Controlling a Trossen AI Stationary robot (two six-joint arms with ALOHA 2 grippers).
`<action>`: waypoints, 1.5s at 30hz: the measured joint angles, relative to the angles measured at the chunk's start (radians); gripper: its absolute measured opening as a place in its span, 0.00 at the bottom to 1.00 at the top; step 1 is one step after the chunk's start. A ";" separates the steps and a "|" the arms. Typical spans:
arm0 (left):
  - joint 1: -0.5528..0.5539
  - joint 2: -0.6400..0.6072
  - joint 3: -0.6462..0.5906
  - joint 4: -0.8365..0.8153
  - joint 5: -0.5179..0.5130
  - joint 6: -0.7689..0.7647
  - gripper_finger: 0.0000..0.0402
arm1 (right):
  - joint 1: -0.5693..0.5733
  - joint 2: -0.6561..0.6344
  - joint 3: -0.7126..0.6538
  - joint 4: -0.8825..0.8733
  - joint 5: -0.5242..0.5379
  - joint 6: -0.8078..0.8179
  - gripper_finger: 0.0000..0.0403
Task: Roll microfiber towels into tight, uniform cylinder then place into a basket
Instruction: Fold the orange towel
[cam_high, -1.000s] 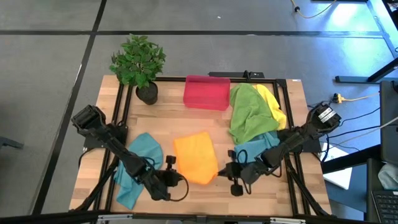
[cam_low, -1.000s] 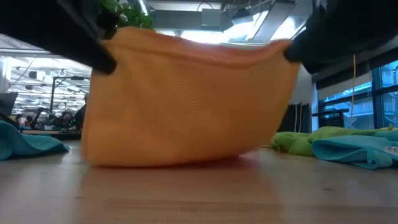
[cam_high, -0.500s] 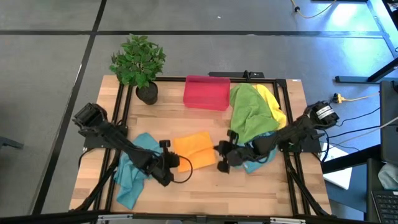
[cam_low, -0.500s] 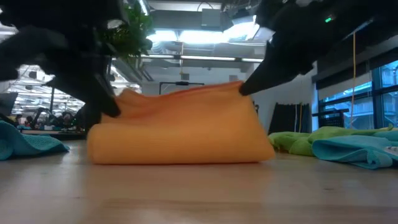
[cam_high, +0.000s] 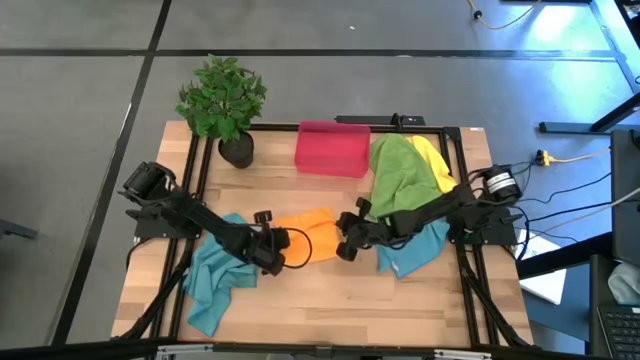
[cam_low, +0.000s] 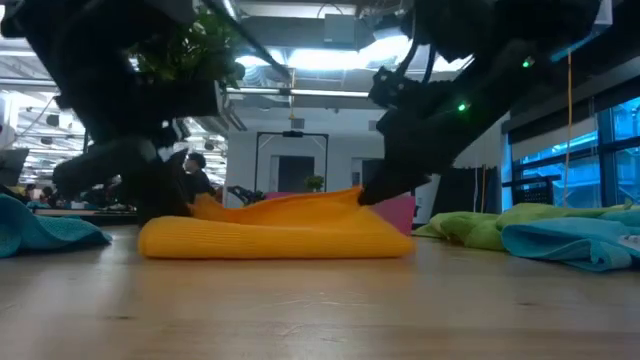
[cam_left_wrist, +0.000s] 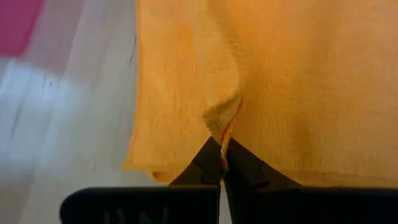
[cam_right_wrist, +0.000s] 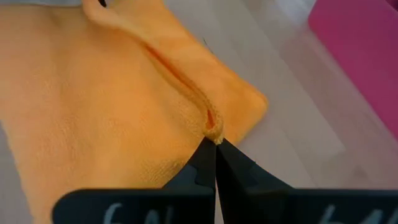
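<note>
The orange microfiber towel (cam_high: 312, 240) lies folded in a low flat band at the table's middle, also in the low view (cam_low: 280, 232). My left gripper (cam_high: 283, 241) is shut on its left end and my right gripper (cam_high: 344, 240) is shut on its right end. The pink basket (cam_high: 333, 148) stands at the far edge, behind the towel. A teal towel (cam_high: 215, 275) lies in a heap at the left. Green (cam_high: 398, 182), yellow (cam_high: 440, 165) and teal (cam_high: 415, 252) towels lie piled at the right. My left gripper pinches the orange towel's hemmed edge (cam_left_wrist: 224, 127) between its two fingertips, slanting down from the table's left. The held edge is puckered into a small ridge on the upper layer; the rest of the towel lies on the table. My right gripper pinches the hemmed edge (cam_right_wrist: 212, 129) of the towel's upper layer near its corner, between the fingertips, slanting down from the right. That edge stands a little raised (cam_low: 352, 196) while the folded towel below rests on the table.
A potted plant (cam_high: 225, 100) stands at the far left corner. Black frame rails (cam_high: 195, 170) run along the table's sides. Bare wood (cam_high: 330, 310) stretches along the near edge in front of the orange towel.
Both grippers have gone toward the far edge and down, staying shut on the orange towel. The towel, which hung from them like a curtain, has been laid over itself. It now lies as a low folded band.
</note>
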 joint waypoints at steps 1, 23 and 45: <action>0.002 0.000 -0.010 0.011 0.000 -0.008 0.00 | -0.008 0.006 0.000 0.012 0.000 0.000 0.00; 0.024 0.000 -0.047 -0.003 -0.046 -0.094 0.22 | -0.069 0.009 -0.001 0.072 0.028 -0.041 0.23; 0.023 -0.140 0.034 -0.041 -0.166 -0.096 0.29 | -0.063 -0.009 -0.002 0.123 -0.191 -0.154 0.24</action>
